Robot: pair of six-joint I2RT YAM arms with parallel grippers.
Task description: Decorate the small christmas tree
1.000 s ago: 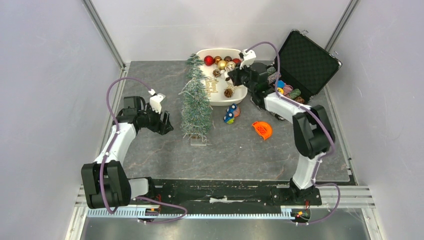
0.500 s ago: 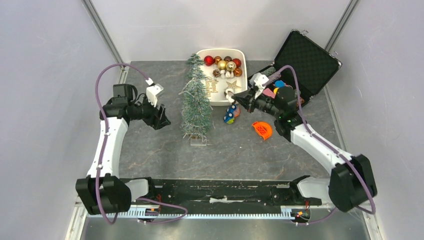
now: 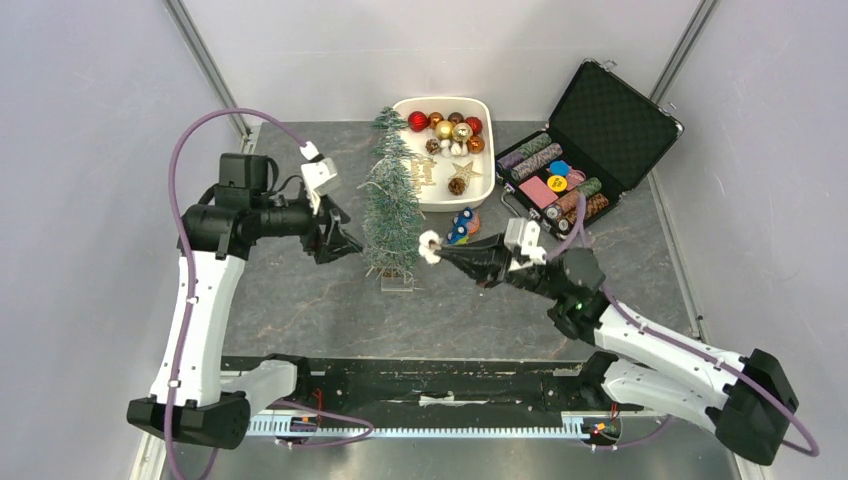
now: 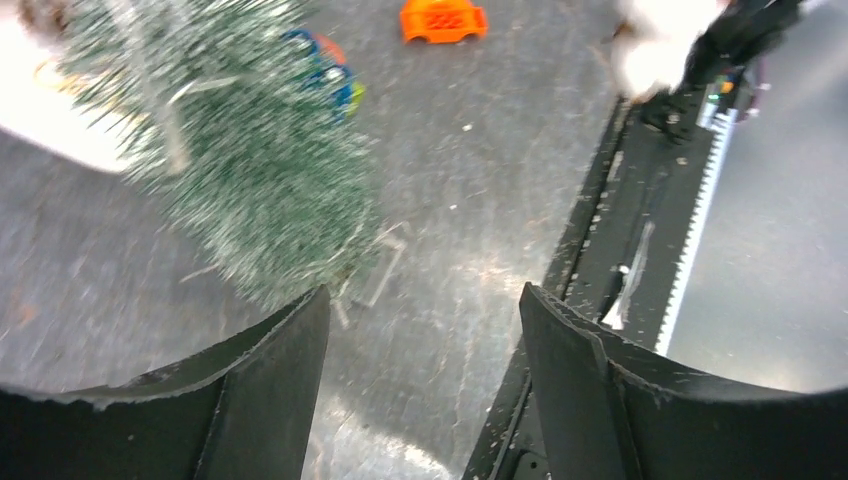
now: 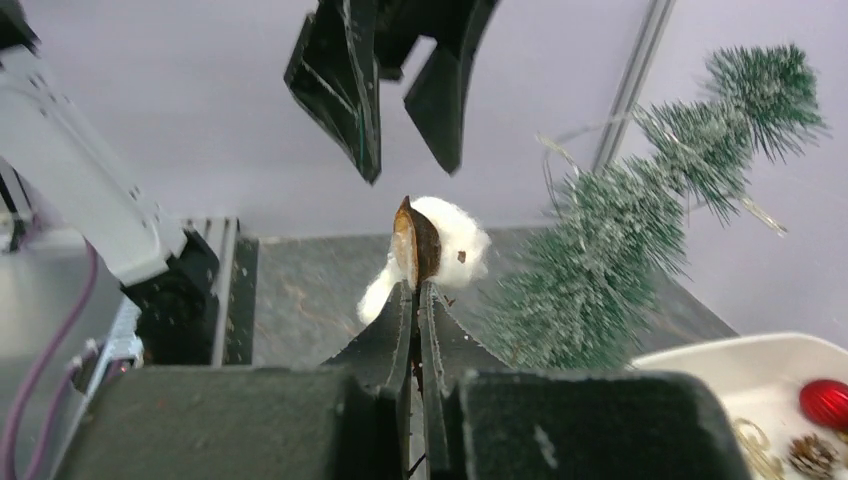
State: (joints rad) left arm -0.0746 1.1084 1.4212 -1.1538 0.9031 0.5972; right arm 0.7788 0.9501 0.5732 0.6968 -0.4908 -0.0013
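Observation:
The small christmas tree [image 3: 391, 205] stands upright on its clear base in the middle of the table; it also shows in the left wrist view [image 4: 240, 180] and the right wrist view [image 5: 640, 220]. My right gripper [image 3: 443, 251] is shut on a white cotton boll ornament [image 3: 429, 245] with a brown husk, held just right of the tree's lower part; the ornament shows at the fingertips in the right wrist view [image 5: 440, 245]. My left gripper [image 3: 345, 238] is open and empty just left of the tree's lower part; its jaws stand wide apart in the left wrist view [image 4: 425, 300].
A white tray [image 3: 478, 172] of baubles, pine cones and stars stands behind the tree. An open black case [image 3: 610, 125] of poker chips is at the back right. Small blue-and-orange figures [image 3: 463, 225] lie right of the tree. An orange piece [image 4: 445, 20] lies on the table.
My right arm has swung from the tray toward the tree's lower right, carrying the cotton ornament. My left gripper has risen and moved right, closer to the tree.

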